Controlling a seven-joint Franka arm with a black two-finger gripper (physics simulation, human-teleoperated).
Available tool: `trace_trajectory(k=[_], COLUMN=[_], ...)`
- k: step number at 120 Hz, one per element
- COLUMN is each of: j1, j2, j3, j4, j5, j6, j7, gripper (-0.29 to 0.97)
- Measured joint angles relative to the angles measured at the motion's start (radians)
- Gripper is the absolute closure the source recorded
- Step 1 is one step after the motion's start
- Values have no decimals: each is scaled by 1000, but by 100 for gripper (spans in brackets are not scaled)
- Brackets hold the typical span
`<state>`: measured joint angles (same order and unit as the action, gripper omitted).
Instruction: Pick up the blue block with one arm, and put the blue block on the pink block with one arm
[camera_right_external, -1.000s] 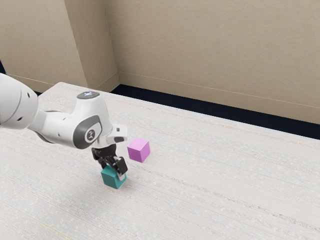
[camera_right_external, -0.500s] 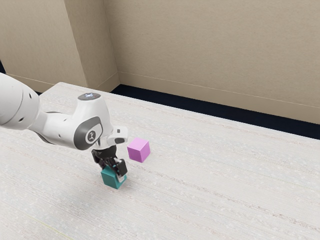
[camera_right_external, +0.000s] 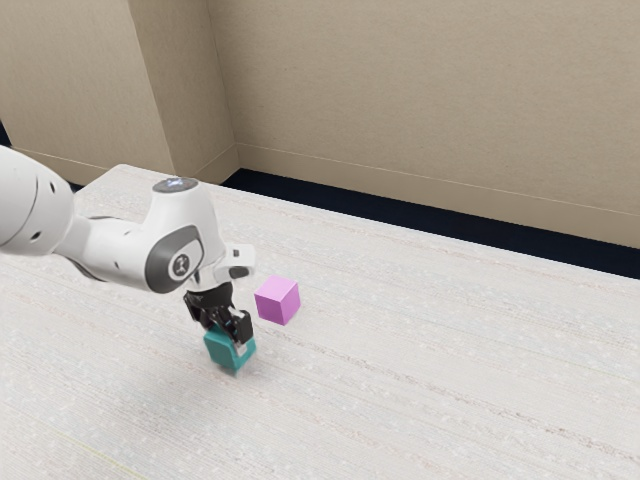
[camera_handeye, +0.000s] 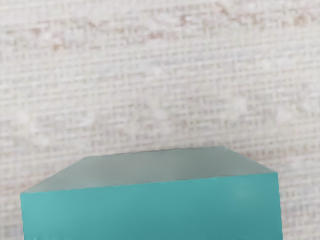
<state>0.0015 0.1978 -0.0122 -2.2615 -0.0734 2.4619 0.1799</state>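
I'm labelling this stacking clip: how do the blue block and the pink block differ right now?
Colour: the blue block is teal, the pink block pale magenta. State: the gripper holds the blue block in its jaws; the pink block stands free on the table. Place: the blue block is nearer the camera, the pink block behind it, apart. Both are plain cubes of similar size.

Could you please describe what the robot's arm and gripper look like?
The arm has smooth, rounded white shells, with a grey joint cap bearing a small round white mark. The gripper is black and two-fingered.
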Motion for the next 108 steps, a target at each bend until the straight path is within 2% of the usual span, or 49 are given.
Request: trace_trajectory(k=[25, 53, 94, 108], j1=[0, 0, 2, 2], j2=[-29, -17, 181, 231], j3=[0, -1, 13, 19], j4=[6, 127, 494, 568], j5=[6, 10, 9, 9], j6=[-8, -96, -324, -378], j7=[-8, -29, -90, -106], gripper=[29, 30, 30, 30])
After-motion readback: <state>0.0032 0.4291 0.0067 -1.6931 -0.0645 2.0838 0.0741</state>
